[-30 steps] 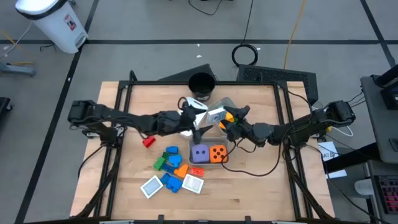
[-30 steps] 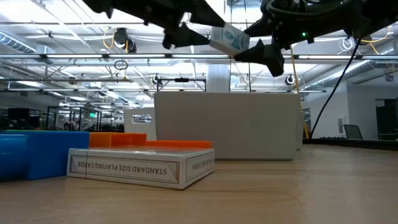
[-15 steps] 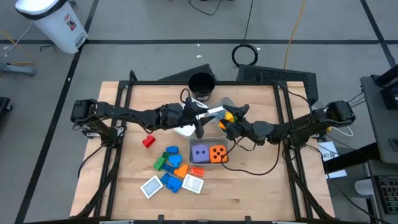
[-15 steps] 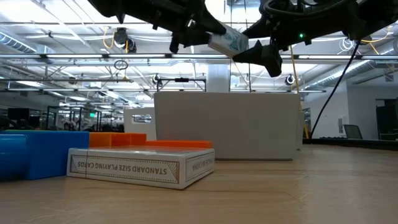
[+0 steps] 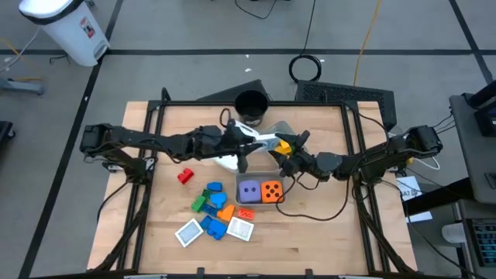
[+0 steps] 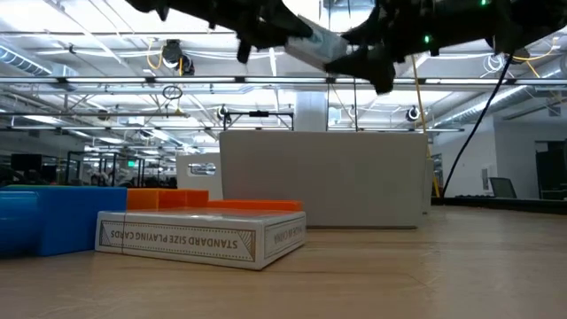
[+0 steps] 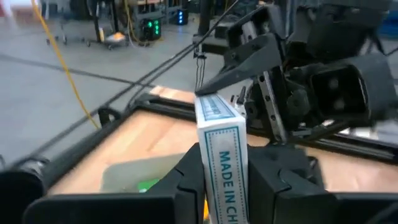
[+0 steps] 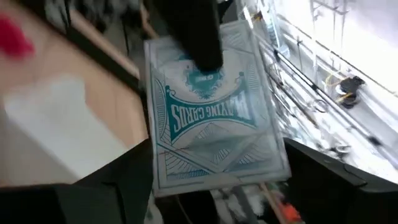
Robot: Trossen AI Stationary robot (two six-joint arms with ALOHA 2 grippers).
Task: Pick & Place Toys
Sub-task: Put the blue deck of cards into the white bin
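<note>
The left gripper (image 7: 222,177) has its two dark fingers pressed on the flat faces of a box of playing cards (image 7: 222,149), a slim white cardboard pack with teal ornamental printing. The right gripper (image 5: 279,149) meets the same box from the other side, its black fingers set wide along the pack's edges; in the right wrist view the printed face (image 8: 208,124) fills the frame with a dark finger across its top. Only the left holds the pack high above the middle of the wooden table (image 5: 310,225), over a translucent tray (image 5: 280,129) beside a black round cup (image 5: 250,103). Below and nearer the front edge sit a purple die (image 5: 249,191) and an orange die (image 5: 270,191) in a grey tray, then small glossy plastic blocks, with a red one (image 5: 184,177) apart, and two flat white packs of playing cards.
</note>
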